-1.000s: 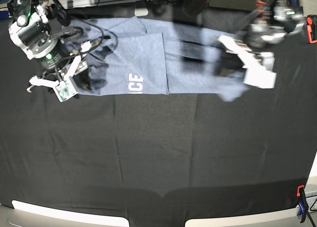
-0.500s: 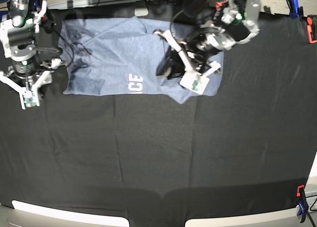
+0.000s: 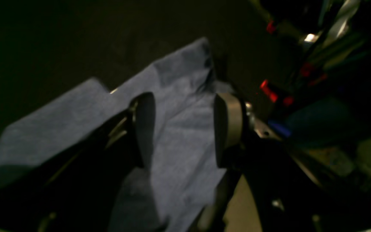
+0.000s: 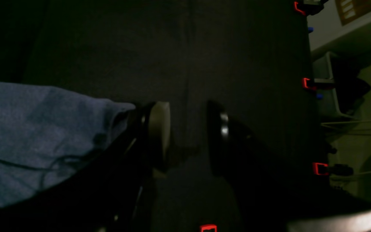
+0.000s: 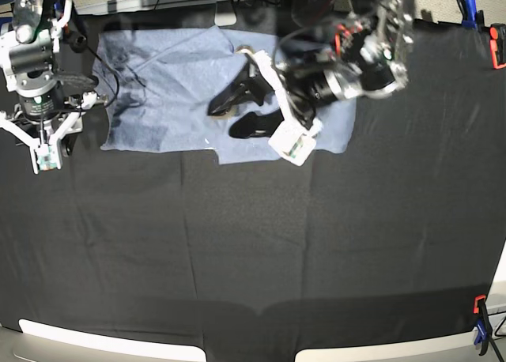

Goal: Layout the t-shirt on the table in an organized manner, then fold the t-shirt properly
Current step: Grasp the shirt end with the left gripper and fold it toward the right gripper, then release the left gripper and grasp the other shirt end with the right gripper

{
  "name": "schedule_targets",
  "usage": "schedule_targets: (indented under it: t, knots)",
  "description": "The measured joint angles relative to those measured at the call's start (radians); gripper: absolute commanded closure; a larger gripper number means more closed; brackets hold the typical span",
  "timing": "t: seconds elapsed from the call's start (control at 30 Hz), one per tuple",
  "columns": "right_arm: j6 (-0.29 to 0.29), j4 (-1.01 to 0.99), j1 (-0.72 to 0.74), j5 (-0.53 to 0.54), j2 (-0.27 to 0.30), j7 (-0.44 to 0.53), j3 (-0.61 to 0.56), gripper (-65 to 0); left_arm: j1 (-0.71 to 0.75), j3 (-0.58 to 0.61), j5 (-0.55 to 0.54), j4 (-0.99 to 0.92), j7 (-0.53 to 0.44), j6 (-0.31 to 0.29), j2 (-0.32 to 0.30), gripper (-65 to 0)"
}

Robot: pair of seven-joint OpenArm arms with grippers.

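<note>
My left hand (image 5: 237,113) spread over t-shirt (image 5: 158,85); right hand (image 4: 187,135) parted, empty, at nine o'clock edge. Smooth the fold flat on counter (image 5: 253,243).

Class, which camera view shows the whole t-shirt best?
The base view: the t-shirt appears nearly whole, spread on the table. The left wrist view shows only cloth between the left gripper; the right wrist view catches one edge.
</note>
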Motion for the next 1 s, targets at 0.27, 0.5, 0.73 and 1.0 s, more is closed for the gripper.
schedule_targets:
  t: [0.27, 0.5, 0.73, 1.0]
  knots:
    - [-0.003, -0.070, -0.131, 0.002, 0.000, 0.020, 0.000, -19.1, -0.013, 0.000, 0.210, 0.014, -0.031, 0.035, -0.140, -26.9]
    - [0.006, -0.071, -0.238, 0.142, -0.001, 0.060, 0.066, -19.2, -0.007, 0.001, 0.279, 0.014, -0.110, 0.095, -0.270, -26.9]
    - [0.186, -0.265, -0.186, 0.435, -0.001, 0.088, 0.299, -31.6, 0.027, -0.129, 0.297, 0.013, -0.191, 0.134, -0.300, -26.9]
    - [0.473, -0.637, -0.027, 0.761, -0.005, -0.031, 0.344, -31.6, 0.040, -0.303, 0.181, -0.026, -0.221, 0.134, -0.294, -26.9]
